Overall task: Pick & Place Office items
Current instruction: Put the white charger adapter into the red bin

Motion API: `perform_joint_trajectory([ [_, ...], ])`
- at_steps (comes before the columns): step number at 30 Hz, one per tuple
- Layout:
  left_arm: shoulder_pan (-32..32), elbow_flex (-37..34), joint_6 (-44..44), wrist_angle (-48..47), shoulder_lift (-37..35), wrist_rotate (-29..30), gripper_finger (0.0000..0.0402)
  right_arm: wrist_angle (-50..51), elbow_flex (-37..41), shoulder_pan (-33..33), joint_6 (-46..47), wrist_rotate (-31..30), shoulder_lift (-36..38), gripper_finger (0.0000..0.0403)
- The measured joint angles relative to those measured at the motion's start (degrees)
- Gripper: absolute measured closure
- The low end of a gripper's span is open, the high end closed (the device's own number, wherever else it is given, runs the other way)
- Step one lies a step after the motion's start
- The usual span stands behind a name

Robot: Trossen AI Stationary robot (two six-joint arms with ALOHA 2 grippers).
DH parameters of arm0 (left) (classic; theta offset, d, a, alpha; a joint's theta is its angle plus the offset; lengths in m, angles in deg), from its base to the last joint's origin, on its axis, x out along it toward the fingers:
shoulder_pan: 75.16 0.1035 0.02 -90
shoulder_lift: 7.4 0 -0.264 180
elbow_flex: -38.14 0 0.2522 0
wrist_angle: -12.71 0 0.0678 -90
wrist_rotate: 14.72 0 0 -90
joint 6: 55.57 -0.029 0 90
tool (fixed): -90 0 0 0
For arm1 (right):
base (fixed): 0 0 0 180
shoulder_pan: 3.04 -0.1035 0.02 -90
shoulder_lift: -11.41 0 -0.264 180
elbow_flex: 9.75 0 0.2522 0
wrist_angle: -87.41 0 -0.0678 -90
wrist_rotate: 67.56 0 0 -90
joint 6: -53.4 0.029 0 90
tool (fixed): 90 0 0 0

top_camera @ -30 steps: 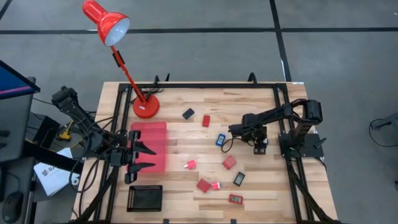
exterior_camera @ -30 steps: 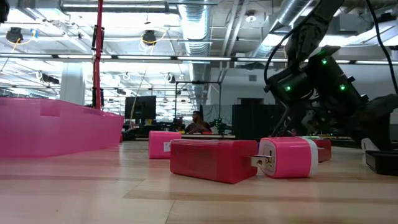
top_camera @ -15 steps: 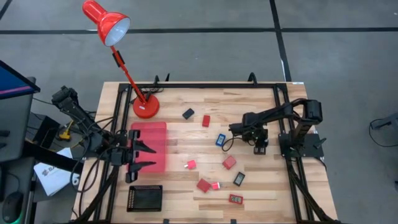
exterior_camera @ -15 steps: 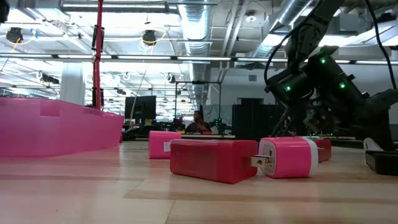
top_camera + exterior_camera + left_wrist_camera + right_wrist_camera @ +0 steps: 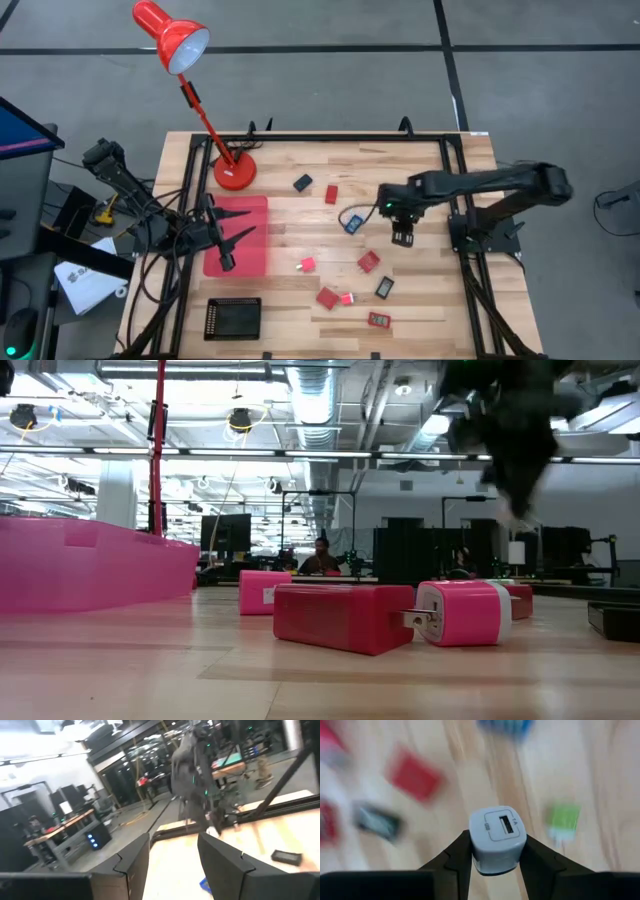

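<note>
My right gripper point(image 5: 400, 236) point(image 5: 497, 851) hangs over the table's right middle, shut on a small white charger cube point(image 5: 497, 836). Below it lie the office items, flat on the wood: a blue one point(image 5: 353, 222), a red one point(image 5: 369, 261), a black one point(image 5: 385, 287) and a green one point(image 5: 563, 821). More lie at the red piece point(image 5: 327, 298) and the pink one point(image 5: 347, 298). My left gripper point(image 5: 233, 246) point(image 5: 172, 847) is open over the pink tray point(image 5: 250, 210) and touches nothing. My right gripper pinches the white charger cube between its two fingers point(image 5: 458, 854), one on each opposite side wall point(image 5: 476, 840). The cube's face with the USB port point(image 5: 501, 825) looks back at the wrist camera. The fingers point down from above, and the cube is lifted clear of the table.
A red desk lamp stands by its base point(image 5: 234, 172) at the far left. A black tray point(image 5: 232, 318) lies near the left front edge. A black piece point(image 5: 302, 183) and a red one point(image 5: 331, 194) lie farther back. In the low view two pink blocks point(image 5: 345, 617) point(image 5: 465, 612) lie close.
My right arm has stretched out and its gripper has swung toward the table's left and risen off the table; in the low view it has gone from table height to the top of the picture. My left gripper has turned over the pink tray.
</note>
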Motion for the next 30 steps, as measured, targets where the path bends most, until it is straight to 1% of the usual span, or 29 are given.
perform_joint_trajectory([
  [3, 1.34, 0.0, 0.62, -0.9, -0.02, 0.02, 0.0238, -10.24, -0.39, -2.9, 1.63, -0.1, 6.39, 0.0281],
  [6, 3.64, 0.0, 3.19, -3.17, 0.43, -0.13, 0.0232, -22.08, -0.39, -6.1, 0.76, -0.44, 11.28, 0.0281],
  [8, 5.26, 0.0, 5.07, -4.62, 0.69, -1.05, 0.0222, -29.72, -0.41, -8.37, -1.05, -2.15, 13.35, 0.0281],
  [10, 6.89, 0.0, 6.63, -4.87, 0.81, -2.47, 0.021, -35.92, -0.42, -10.09, -3.08, -3.14, 13.87, 0.0281],
  [12, 8.55, 0.0, 7.89, -5.86, 1.49, -3.98, 0.0196, -40.15, -0.42, -11.24, -4.91, -3.16, 12.81, 0.0281],
  [14, 10.46, 0.0, 9.71, -6.5, 2.23, -6.02, 0.018, -43.72, -0.42, -12.05, -7.16, -3.14, 10.12, 0.0281],
  [15, 11.63, 0.0, 10.8, -6.23, 2.68, -7.99, 0.0172, -44.96, -0.42, -12.41, -8.44, -3.14, 8.36, 0.0281],
  [19, 17.15, 0.0, 13.8, -5.64, 5.29, -20.34, 0.0138, -53.83, -0.37, -12.71, -14.21, -2.85, 2.11, 0.0281],
  [21, 18.77, 0.0, 13.5, -4.06, 6.46, -26.54, 0.0122, -57.96, -0.37, -12.35, -16.29, -1.16, 0.38, 0.0281],
  [22, 19.03, 0.0, 12.45, -3.21, 7.29, -28.31, 0.0116, -60.18, -0.36, -11.92, -16.74, 0.14, -0.42, 0.0281],
  [24, 19.02, 0.02, 9.24, -1.83, 9.73, -28.39, 0.0106, -63.22, -0.37, -10.95, -16.76, 3.23, -1.61, 0.0281],
  [26, 18.71, 0.0, 5.52, 0.14, 12.99, -26.37, 0.0102, -66.87, -0.37, -9.86, -15.62, 6.4, -2.74, 0.0281],
  [30, 17.59, 0.0, -3.42, 8.98, 19.75, -24.95, 0.0101, -71.32, -0.39, -6.89, -9.94, 12.69, -5.8, 0.0281],
])
